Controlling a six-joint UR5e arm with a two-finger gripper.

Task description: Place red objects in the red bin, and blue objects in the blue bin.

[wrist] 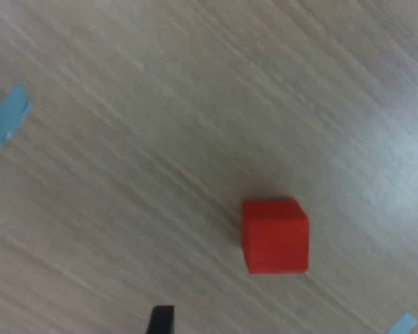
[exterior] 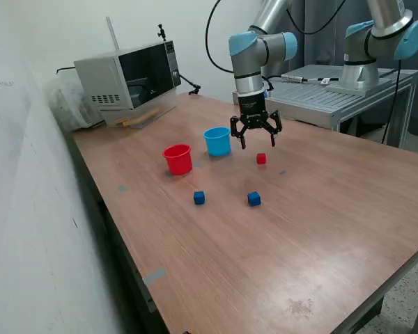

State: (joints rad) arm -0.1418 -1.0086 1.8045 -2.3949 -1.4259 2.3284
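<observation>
Gripper (exterior: 257, 142) spread wide, holding nothing, hovering just above small solid red cube (exterior: 261, 158). Two small dark blue cubes (exterior: 199, 198) (exterior: 253, 199) nearby, unsorted. Sorting barely started, apparently.

On the bench (exterior: 320, 209), two tubs stand side by side, one (exterior: 177, 158) at the exterior view's left, the other (exterior: 217, 140) right of it and farther back. One cube (exterior: 261, 158) lies right of them, below the gripper (exterior: 256, 137). Two more cubes (exterior: 199, 198) (exterior: 254, 199) lie nearer, well apart. A microwave (exterior: 129, 80) sits far left.
</observation>
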